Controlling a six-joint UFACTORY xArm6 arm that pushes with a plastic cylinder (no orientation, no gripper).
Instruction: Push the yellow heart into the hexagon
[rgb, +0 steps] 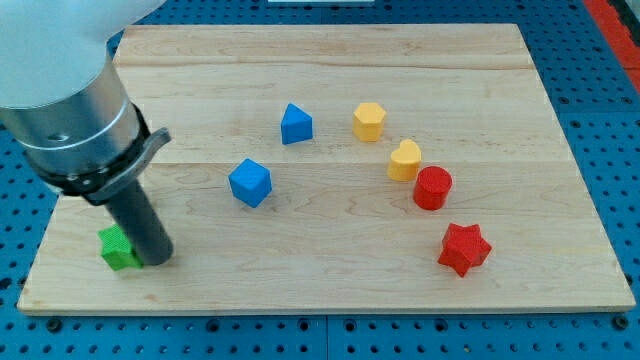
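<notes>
The yellow heart (404, 160) lies right of the board's centre, touching the red cylinder (433, 188) at its lower right. The yellow hexagon (368, 121) sits a short way up and left of the heart, apart from it. My tip (158, 258) is at the lower left of the board, pressed against the right side of a green block (118, 248), far from the heart. The rod hides part of the green block.
A blue triangular block (296, 125) lies left of the hexagon. A blue cube (250, 183) sits near the board's middle. A red star (464, 249) lies at the lower right. The wooden board (330, 280) rests on a blue perforated table.
</notes>
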